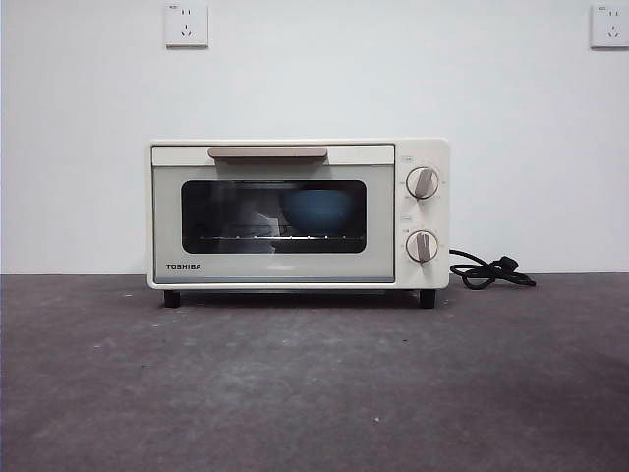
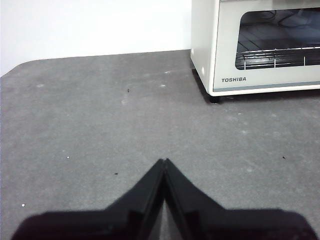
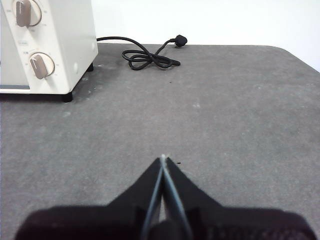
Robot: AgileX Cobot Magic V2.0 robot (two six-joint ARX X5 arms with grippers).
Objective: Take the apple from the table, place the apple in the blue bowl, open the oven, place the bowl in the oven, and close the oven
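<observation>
The cream-white oven (image 1: 298, 213) stands at the back of the table (image 1: 314, 383) with its dark glass door shut. Through the glass the blue bowl (image 1: 317, 211) shows on the wire rack inside, to the right of centre. The apple is hidden from view. My left gripper (image 2: 164, 161) is shut and empty, low over the table in front of and to the left of the oven (image 2: 257, 45). My right gripper (image 3: 163, 158) is shut and empty too, over the table to the right of the oven (image 3: 47, 45). Neither arm appears in the front view.
The oven's black cord (image 1: 488, 271) lies coiled on the table to its right, also seen as the cord (image 3: 150, 56) in the right wrist view. A white wall with two sockets stands behind. The table's rounded corners show in both wrist views.
</observation>
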